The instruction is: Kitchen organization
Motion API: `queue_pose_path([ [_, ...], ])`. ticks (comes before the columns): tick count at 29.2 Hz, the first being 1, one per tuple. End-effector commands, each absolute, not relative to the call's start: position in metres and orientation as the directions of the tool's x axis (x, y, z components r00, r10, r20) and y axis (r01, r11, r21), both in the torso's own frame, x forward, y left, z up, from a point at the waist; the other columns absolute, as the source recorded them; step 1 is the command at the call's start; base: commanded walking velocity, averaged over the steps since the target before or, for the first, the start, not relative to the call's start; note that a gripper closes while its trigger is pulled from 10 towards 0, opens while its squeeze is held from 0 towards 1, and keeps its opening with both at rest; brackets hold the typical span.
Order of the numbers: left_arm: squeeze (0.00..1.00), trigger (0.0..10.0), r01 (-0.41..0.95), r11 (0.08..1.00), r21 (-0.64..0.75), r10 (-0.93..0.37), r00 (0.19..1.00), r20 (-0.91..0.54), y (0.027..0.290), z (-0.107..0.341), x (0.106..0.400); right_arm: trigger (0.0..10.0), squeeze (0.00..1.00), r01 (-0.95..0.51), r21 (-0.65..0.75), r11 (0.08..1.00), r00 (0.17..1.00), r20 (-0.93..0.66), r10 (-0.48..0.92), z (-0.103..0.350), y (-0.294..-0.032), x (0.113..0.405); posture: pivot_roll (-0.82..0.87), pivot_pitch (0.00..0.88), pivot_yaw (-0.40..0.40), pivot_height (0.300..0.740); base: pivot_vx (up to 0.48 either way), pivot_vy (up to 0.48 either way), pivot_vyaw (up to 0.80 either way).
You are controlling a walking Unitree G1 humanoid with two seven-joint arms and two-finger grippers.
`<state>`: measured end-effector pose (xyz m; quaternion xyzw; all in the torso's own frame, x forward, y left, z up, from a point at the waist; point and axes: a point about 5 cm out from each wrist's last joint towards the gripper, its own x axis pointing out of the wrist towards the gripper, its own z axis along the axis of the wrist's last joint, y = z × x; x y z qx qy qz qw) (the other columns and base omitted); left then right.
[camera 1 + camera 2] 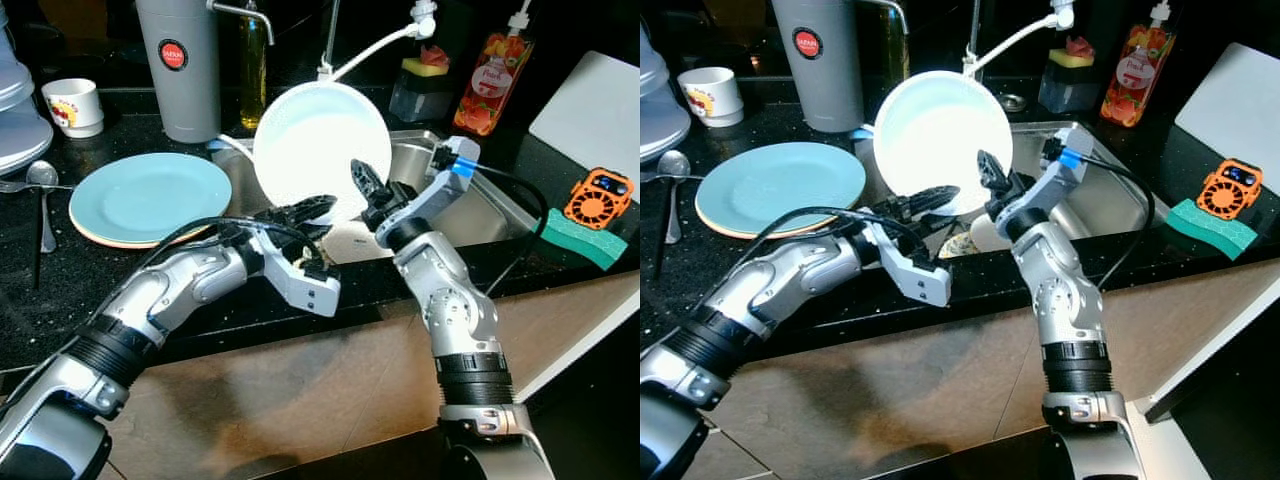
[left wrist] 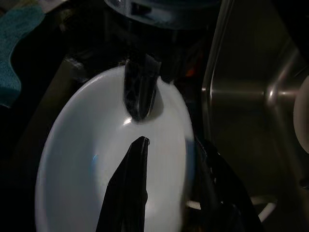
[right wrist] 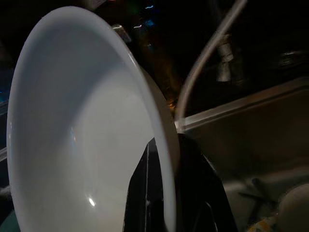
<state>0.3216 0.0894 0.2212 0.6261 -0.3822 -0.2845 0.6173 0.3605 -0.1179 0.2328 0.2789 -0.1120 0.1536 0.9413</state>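
A white deep plate (image 1: pixel 315 140) is held upright on its edge over the left end of the sink (image 1: pixel 485 215). My left gripper (image 1: pixel 320 206) is at the plate's lower rim; in the left wrist view one finger (image 2: pixel 133 183) lies on the plate's (image 2: pixel 87 159) face and the other sits behind the rim. My right gripper (image 1: pixel 362 178) is shut on the right rim, with its fingers (image 3: pixel 149 193) on either side of the edge of the plate (image 3: pixel 72 121).
A light blue plate (image 1: pixel 150 195) lies on the black counter to the left, with a spoon (image 1: pixel 42 175), a mug (image 1: pixel 73 105) and a grey canister (image 1: pixel 180 65) behind. A green sponge (image 1: pixel 580 238), an orange gadget (image 1: pixel 598 197) and a white board (image 1: pixel 590 105) sit on the right.
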Motion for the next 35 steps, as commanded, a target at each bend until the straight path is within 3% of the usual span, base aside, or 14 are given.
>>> queue_pose_path([
  [1, 0.00, 10.0, -0.125, 0.078, 0.989, -0.825, 0.549, 0.135, 0.101, 0.227, 0.318, 0.0, 0.00, -0.180, 0.516, 0.837, 0.965, 0.258, 0.049, 0.226, -0.150, 0.367, 0.15, 0.000, -0.069, 0.740, 0.000, 0.000, 0.00],
  [2, 0.00, 10.0, -0.104, 0.080, 0.991, -0.816, 0.564, 0.125, 0.106, 0.225, 0.318, 8.3, 0.00, -0.116, 0.522, 0.845, 0.967, 0.252, -0.024, 0.227, -0.161, 0.370, 0.15, 0.000, -0.069, 0.740, 0.000, 0.000, 0.00],
  [3, 0.00, 10.0, -0.087, 0.085, 0.993, -0.807, 0.578, 0.120, 0.111, 0.223, 0.318, 10.0, 0.00, -0.057, 0.523, 0.850, 0.967, 0.240, -0.083, 0.227, -0.170, 0.373, 0.15, 0.000, -0.069, 0.740, 0.000, 0.000, 0.00],
  [8, 0.00, 10.0, -0.049, 0.106, 0.993, -0.783, 0.611, 0.113, 0.119, 0.220, 0.317, 10.0, 0.00, 0.064, 0.520, 0.852, 0.959, 0.204, -0.197, 0.226, -0.190, 0.382, 0.16, 0.000, -0.075, 0.740, 0.000, 0.000, 0.00],
  [11, 0.00, 10.0, -0.009, 0.221, 0.975, -0.734, 0.657, 0.172, 0.121, 0.226, 0.320, 10.0, 0.04, 0.115, 0.412, 0.904, 0.982, 0.092, -0.167, 0.207, -0.187, 0.391, 0.16, 0.000, -0.077, 0.740, 0.000, 0.000, 0.00],
  [12, 0.00, 10.0, 0.001, 0.309, 0.951, -0.691, 0.688, 0.224, 0.121, 0.234, 0.324, 10.0, 1.00, 0.055, 0.337, 0.940, 0.993, 0.076, -0.085, 0.201, -0.176, 0.393, 0.17, 0.000, -0.076, 0.740, 0.000, 0.000, 0.00],
  [16, 0.00, 10.0, -0.001, 0.464, 0.886, -0.597, 0.739, 0.313, 0.123, 0.248, 0.333, 10.0, 1.00, -0.021, 0.343, 0.939, 0.989, 0.146, -0.031, 0.208, -0.166, 0.392, 0.17, 0.000, -0.076, 0.740, 0.000, 0.000, 0.00],
  [17, 0.00, 10.0, 0.004, 0.553, 0.833, -0.542, 0.761, 0.357, 0.125, 0.255, 0.336, 10.0, 1.00, -0.130, 0.433, 0.892, 0.950, 0.313, -0.014, 0.231, -0.163, 0.386, 0.17, 0.000, -0.076, 0.740, 0.000, 0.000, 0.00],
  [18, 0.00, 10.0, 0.011, 0.607, 0.794, -0.512, 0.771, 0.380, 0.126, 0.259, 0.338, 10.0, 0.00, -0.181, 0.491, 0.852, 0.917, 0.397, -0.033, 0.245, -0.166, 0.381, 0.16, 0.000, -0.073, 0.740, 0.000, 0.000, 0.00],
  [21, 0.00, 10.0, 0.042, 0.733, 0.679, -0.442, 0.788, 0.428, 0.127, 0.267, 0.339, 10.0, 0.00, -0.267, 0.539, 0.799, 0.845, 0.529, -0.074, 0.272, -0.173, 0.369, 0.15, 0.000, -0.071, 0.740, 0.000, 0.000, 0.00],
  [26, 0.00, 10.0, 0.147, 0.902, 0.406, -0.343, 0.815, 0.467, 0.125, 0.275, 0.339, 10.0, 0.00, -0.430, 0.418, 0.800, 0.716, 0.698, 0.020, 0.312, -0.161, 0.338, 0.14, 0.000, -0.063, 0.740, 0.000, 0.000, 0.00],
  [29, 0.00, 10.0, 0.268, 0.953, 0.144, -0.304, 0.836, 0.457, 0.115, 0.270, 0.335, 10.0, 0.00, -0.238, 0.196, 0.951, 0.728, 0.684, 0.041, 0.305, -0.147, 0.329, 0.12, 0.000, -0.062, 0.740, 0.000, 0.000, 0.00],
  [31, 0.00, 10.0, 0.311, 0.948, 0.065, -0.306, 0.843, 0.443, 0.112, 0.268, 0.333, 10.0, 0.00, -0.164, 0.124, 0.979, 0.739, 0.672, 0.039, 0.298, -0.141, 0.326, 0.12, 0.000, -0.060, 0.740, 0.000, 0.000, 0.00],
  [35, 0.00, 10.0, 0.373, 0.926, -0.048, -0.322, 0.852, 0.412, 0.106, 0.263, 0.322, 10.0, 0.00, -0.114, 0.194, 0.974, 0.823, 0.567, -0.017, 0.260, -0.134, 0.312, 0.11, 0.000, -0.052, 0.740, 0.000, 0.000, 0.00],
])
